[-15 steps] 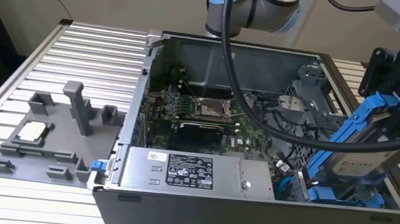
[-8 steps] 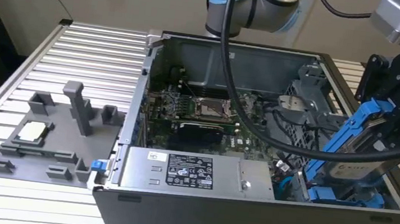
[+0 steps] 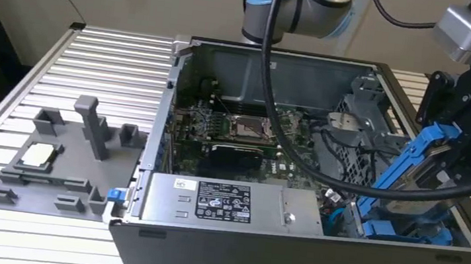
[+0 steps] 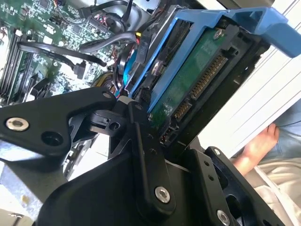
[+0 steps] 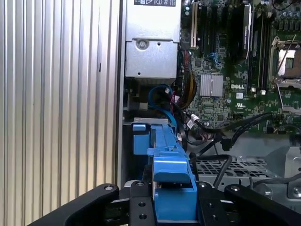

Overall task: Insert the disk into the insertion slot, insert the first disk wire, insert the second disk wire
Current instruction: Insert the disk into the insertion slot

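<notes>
In the exterior view my gripper (image 3: 457,154) is shut on the disk (image 3: 416,169), a drive in a bright blue carrier frame. It hangs tilted over the right end of the open computer case (image 3: 292,261), its lower end dipping inside. The second wrist view shows the disk's (image 4: 197,80) green circuit side and connector pins. In the first wrist view the blue frame (image 5: 170,183) sits between my black fingers (image 5: 136,202). Beside the disk stands the grey drive cage (image 3: 356,146) with a perforated wall; the insertion slot's opening is hidden behind the disk. Loose black wires (image 5: 225,140) lie over the motherboard.
A second blue carrier (image 3: 406,231) lies low in the case under the disk. The silver power-supply box (image 3: 222,204) fills the front. A grey fixture plate (image 3: 65,152) with posts stands on the ribbed table at the exterior view's left. A person's hand (image 4: 263,141) is nearby.
</notes>
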You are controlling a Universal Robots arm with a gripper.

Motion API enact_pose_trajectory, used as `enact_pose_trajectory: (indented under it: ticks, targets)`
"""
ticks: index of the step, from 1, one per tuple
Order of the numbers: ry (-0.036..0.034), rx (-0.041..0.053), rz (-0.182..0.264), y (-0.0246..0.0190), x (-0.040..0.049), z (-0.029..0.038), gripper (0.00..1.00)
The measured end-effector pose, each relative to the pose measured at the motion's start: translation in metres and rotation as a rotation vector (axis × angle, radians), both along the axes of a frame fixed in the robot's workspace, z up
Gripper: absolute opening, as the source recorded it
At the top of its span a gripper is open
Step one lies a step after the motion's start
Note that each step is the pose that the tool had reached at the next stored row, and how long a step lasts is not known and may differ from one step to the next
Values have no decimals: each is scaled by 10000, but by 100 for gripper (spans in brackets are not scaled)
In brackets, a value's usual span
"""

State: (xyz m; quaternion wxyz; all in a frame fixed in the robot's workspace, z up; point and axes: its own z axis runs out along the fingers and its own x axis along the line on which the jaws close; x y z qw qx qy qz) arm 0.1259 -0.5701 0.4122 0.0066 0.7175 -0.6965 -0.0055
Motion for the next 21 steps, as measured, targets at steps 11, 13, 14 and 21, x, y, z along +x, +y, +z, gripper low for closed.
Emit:
enact_pose_trajectory:
  ticks: [11, 13, 14, 21]
  targets:
    - [0, 1, 0, 0, 1, -188, 33]
    - [0, 3, 0, 0, 1, -224, 33]
    - [0, 2, 0, 0, 0, -241, 33]
    - [0, 2, 0, 0, 1, -369, 33]
